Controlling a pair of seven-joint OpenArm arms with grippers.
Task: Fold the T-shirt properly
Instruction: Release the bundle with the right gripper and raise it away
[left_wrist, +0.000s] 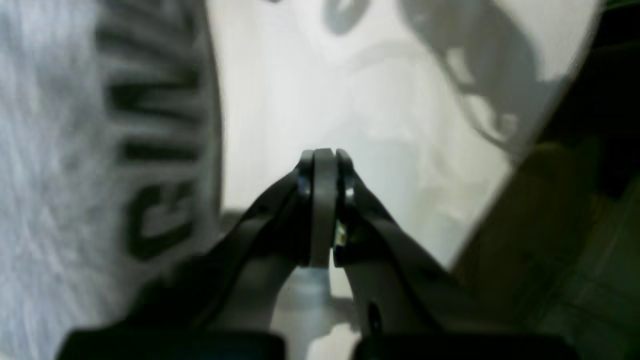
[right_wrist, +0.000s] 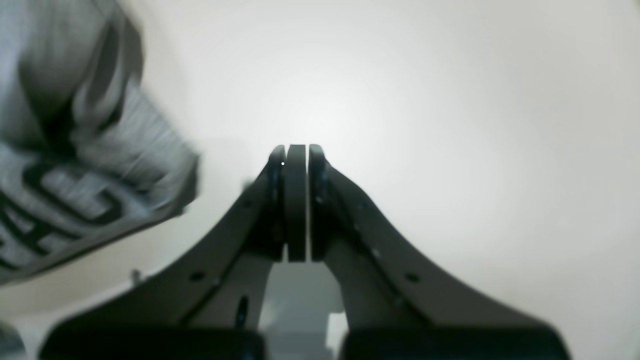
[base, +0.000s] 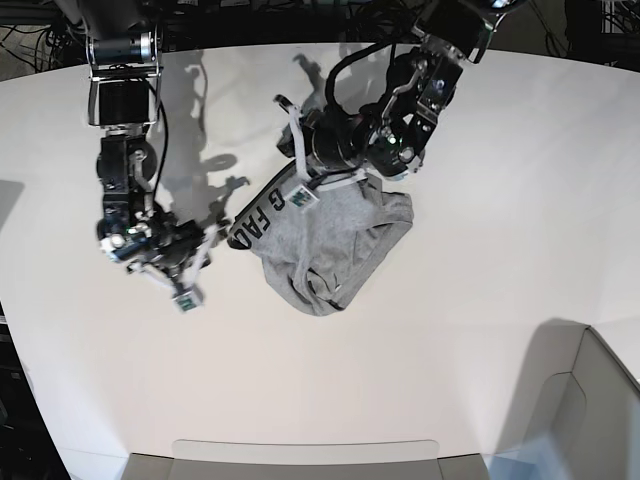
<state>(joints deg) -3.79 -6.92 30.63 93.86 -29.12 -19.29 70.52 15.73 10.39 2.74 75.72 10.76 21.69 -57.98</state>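
Closest to each wrist camera is its own claw: the left claw has its jaws pressed together with nothing between them, and the right claw is likewise pressed together and holds nothing. Both hang over the white tabletop. In the base view the T-shirt lies crumpled in a loose heap near the middle of the tabletop, heather grey, with several folds bunched along its lower edge and black block capitals showing on its upper left part. The left claw sits at the shirt's upper left edge, beside the lettering, though whether it touches the cloth cannot be told. The right claw is well apart from the shirt, over bare tabletop. From the left wrist the shirt fills the left side, lettering blurred, its edge curving beside the claw. From the right wrist the shirt is a rumpled mass at the left, lettering outlined in black. A grey container can be made out at the lower right of the base view.
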